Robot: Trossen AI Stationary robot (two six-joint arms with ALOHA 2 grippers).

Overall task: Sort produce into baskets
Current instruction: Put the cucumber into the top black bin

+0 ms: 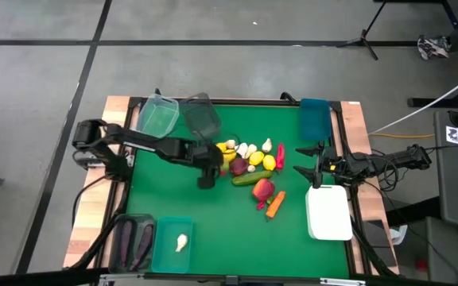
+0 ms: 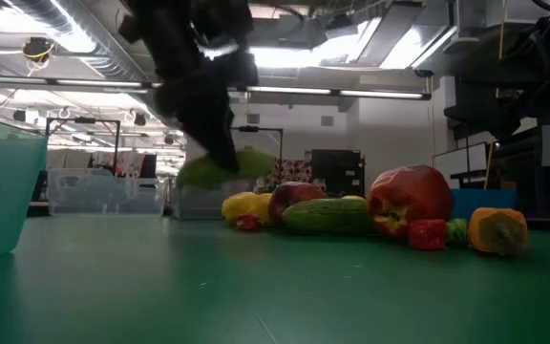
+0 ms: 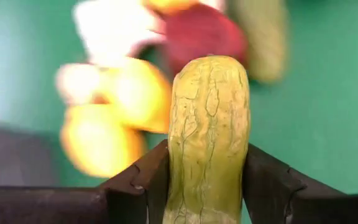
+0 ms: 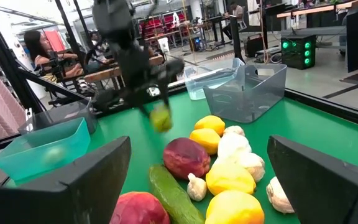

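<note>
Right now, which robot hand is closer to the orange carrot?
Right. The right gripper hovers open just beside the carrot, while the left gripper holds a cucumber farther away.

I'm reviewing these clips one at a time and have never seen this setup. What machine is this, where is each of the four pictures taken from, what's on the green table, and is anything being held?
This is a two-armed robot at a green table. One picture looks straight down on the table, one looks level across it, and each arm carries a wrist camera.

In the middle lies a pile of produce: yellow lemons, white garlic bulbs, a cucumber, red fruits and a carrot. Plastic tubs stand round the edges: a clear tub, a grey tub, a blue tub, a teal tub with one garlic bulb inside, a dark tub with eggplants, and a white tray.

The left end effector is clamped on a green cucumber, lifted above the table beside the pile. The right end effector waits open, facing the pile from the right.
</note>
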